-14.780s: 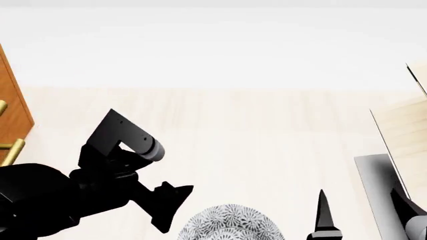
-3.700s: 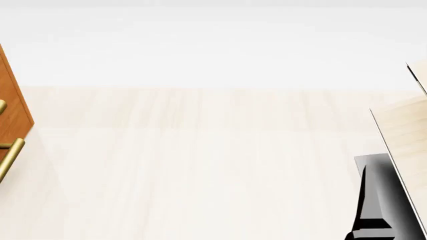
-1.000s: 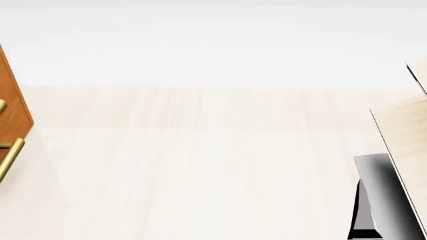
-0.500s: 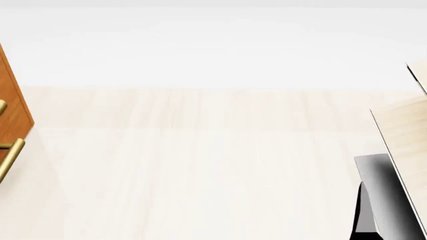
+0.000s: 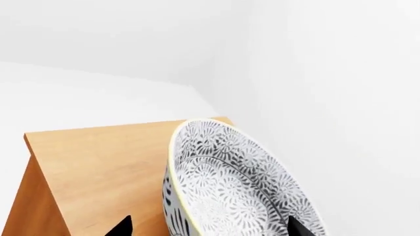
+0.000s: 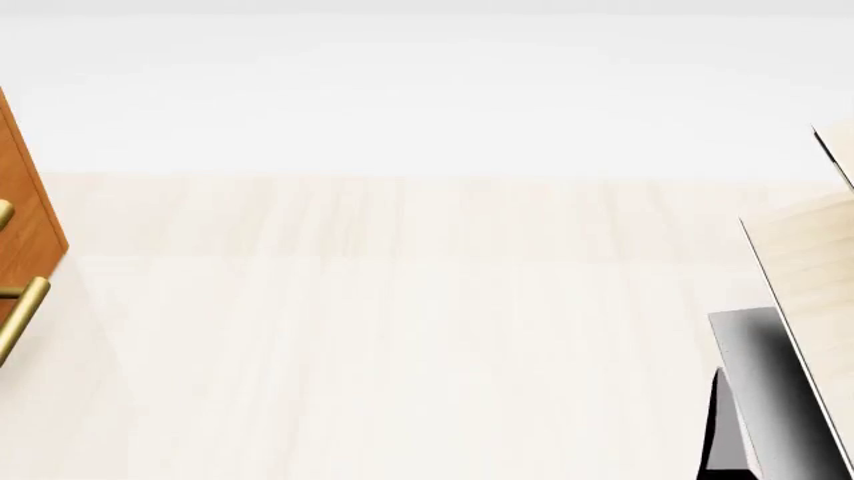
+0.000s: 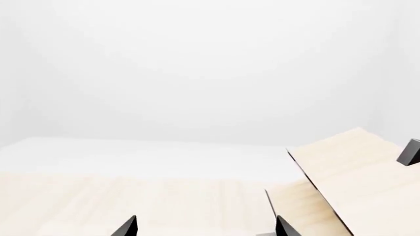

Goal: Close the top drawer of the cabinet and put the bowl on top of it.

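My left pincer [image 5: 208,228] shows only two black fingertips straddling the white bowl with fine dark speckled pattern [image 5: 239,184] — whether they clamp it I cannot tell. The bowl sits tilted over the orange-brown wooden cabinet [image 5: 98,167] top. My right pincer [image 7: 204,227] — tips apart — holds nothing, facing the pale light-wood shelf structure [image 7: 347,182].

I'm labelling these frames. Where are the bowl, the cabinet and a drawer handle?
bowl [image 5: 243,182]: left wrist view, patterned inside.
cabinet [image 5: 98,157]: left wrist view, bare wooden top.
handle [image 6: 20,315]: head view, brass bar at the left edge.
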Tool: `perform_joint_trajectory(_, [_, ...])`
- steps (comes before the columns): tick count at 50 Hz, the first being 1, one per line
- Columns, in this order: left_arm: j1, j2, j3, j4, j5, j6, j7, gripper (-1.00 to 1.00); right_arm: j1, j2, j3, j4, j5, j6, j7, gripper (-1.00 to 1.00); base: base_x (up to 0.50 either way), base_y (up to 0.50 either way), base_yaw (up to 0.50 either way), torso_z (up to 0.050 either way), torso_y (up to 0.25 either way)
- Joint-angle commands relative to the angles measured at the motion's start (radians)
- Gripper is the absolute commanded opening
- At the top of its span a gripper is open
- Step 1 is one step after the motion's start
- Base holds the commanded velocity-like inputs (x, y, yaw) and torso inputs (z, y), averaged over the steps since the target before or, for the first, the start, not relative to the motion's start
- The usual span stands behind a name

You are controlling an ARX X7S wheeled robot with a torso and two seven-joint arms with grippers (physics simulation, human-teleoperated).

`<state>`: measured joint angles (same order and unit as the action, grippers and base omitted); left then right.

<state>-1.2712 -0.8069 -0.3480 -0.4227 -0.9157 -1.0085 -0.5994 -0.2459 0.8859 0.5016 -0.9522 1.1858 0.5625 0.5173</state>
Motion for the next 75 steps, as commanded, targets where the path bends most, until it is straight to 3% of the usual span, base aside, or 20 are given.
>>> perform_joint_trajectory(1, [0.031,0.003,-0.063,0.079,-0.043,-0.041,-0.018,1.00,0.002,-0.007,0.004,-0.001,-0.009,0.002,-0.016,1.00,0.00,0.00,0.00,0.000,0.000])
perform_joint_trajectory(4, [0.040,0.002,-0.081,0.094,-0.059,-0.054,-0.027,1.00,-0.001,-0.003,0.011,-0.005,0.000,0.002,-0.010,1.00,0.00,0.00,0.00,0.000,0.000])
perform_joint_trajectory(6, [0.054,0.003,-0.095,0.117,-0.070,-0.062,-0.035,1.00,-0.050,-0.078,-0.035,0.013,-0.139,-0.041,-0.090,1.00,0.00,0.00,0.00,0.000,0.000])
perform_joint_trajectory(8, [0.065,0.003,-0.105,0.137,-0.080,-0.070,-0.041,1.00,-0.015,-0.003,0.007,0.001,-0.013,-0.013,-0.016,1.00,0.00,0.00,0.00,0.000,0.000])
perform_joint_trajectory(26, [0.122,-0.018,-0.175,0.306,-0.184,-0.178,-0.095,1.00,-0.037,-0.011,0.023,-0.001,-0.014,-0.026,-0.027,1.00,0.00,0.00,0.00,0.000,0.000])
perform_joint_trajectory(29, [0.135,-0.020,-0.195,0.343,-0.213,-0.204,-0.108,1.00,-0.070,-0.081,-0.034,0.019,-0.144,-0.065,-0.100,1.00,0.00,0.00,0.00,0.000,0.000])
perform_joint_trajectory(31, [0.146,-0.021,-0.214,0.371,-0.240,-0.227,-0.116,1.00,-0.040,-0.011,0.009,0.001,-0.025,-0.038,-0.030,1.00,0.00,0.00,0.00,0.000,0.000])
perform_joint_trajectory(40, [0.191,-0.021,-0.284,0.446,-0.326,-0.296,-0.154,1.00,-0.069,-0.027,0.029,-0.004,-0.047,-0.054,-0.049,1.00,0.00,0.00,0.00,0.000,0.000])
perform_joint_trajectory(45, [0.202,-0.021,-0.308,0.459,-0.371,-0.334,-0.178,1.00,-0.065,0.022,0.098,-0.014,0.054,-0.054,-0.008,1.00,0.00,0.00,0.00,0.000,0.000])
perform_joint_trajectory(47, [0.207,-0.025,-0.325,0.473,-0.396,-0.352,-0.190,1.00,-0.083,-0.014,0.087,-0.013,-0.001,-0.065,-0.043,1.00,0.00,0.00,0.00,0.000,0.000])
perform_joint_trajectory(48, [0.211,-0.027,-0.329,0.480,-0.405,-0.360,-0.194,1.00,-0.070,0.038,0.124,-0.016,0.079,-0.059,0.001,1.00,0.00,0.00,0.00,0.000,0.000])
perform_joint_trajectory(52, [0.244,-0.027,-0.359,0.514,-0.452,-0.393,-0.208,1.00,-0.100,-0.004,0.129,-0.018,0.024,-0.072,-0.042,1.00,0.00,0.00,0.00,0.000,0.000])
perform_joint_trajectory(56, [0.264,-0.027,-0.374,0.528,-0.475,-0.405,-0.216,1.00,-0.101,0.056,0.188,-0.027,0.122,-0.063,0.011,1.00,0.00,0.00,0.00,0.000,0.000])
perform_joint_trajectory(57, [0.291,-0.028,-0.392,0.561,-0.495,-0.422,-0.218,1.00,-0.122,0.004,0.164,-0.022,0.046,-0.073,-0.039,1.00,0.00,0.00,0.00,0.000,0.000])
perform_joint_trajectory(64, [0.385,-0.024,-0.469,0.652,-0.571,-0.463,-0.234,1.00,-0.140,-0.015,0.166,-0.019,0.025,-0.080,-0.062,1.00,0.00,0.00,0.00,0.000,0.000])
perform_joint_trajectory(65, [0.392,-0.024,-0.474,0.655,-0.574,-0.462,-0.234,1.00,-0.132,0.035,0.202,-0.023,0.102,-0.073,-0.018,1.00,0.00,0.00,0.00,0.000,0.000])
perform_joint_trajectory(67, [0.415,-0.029,-0.492,0.668,-0.582,-0.466,-0.227,1.00,-0.151,-0.020,0.170,-0.020,0.019,-0.084,-0.068,1.00,0.00,0.00,0.00,0.000,0.000])
perform_joint_trajectory(69, [0.437,-0.038,-0.514,0.688,-0.608,-0.479,-0.227,1.00,-0.151,0.046,0.235,-0.019,0.125,-0.074,-0.014,1.00,0.00,0.00,0.00,0.000,0.000])
perform_joint_trajectory(71, [0.451,-0.045,-0.529,0.695,-0.631,-0.484,-0.237,1.00,-0.167,-0.030,0.174,-0.013,0.005,-0.091,-0.080,1.00,0.00,0.00,0.00,0.000,0.000])
perform_joint_trajectory(75, [0.474,-0.057,-0.553,0.713,-0.681,-0.491,-0.255,1.00,-0.159,-0.041,0.152,-0.006,-0.016,-0.095,-0.090,1.00,0.00,0.00,0.00,0.000,0.000])
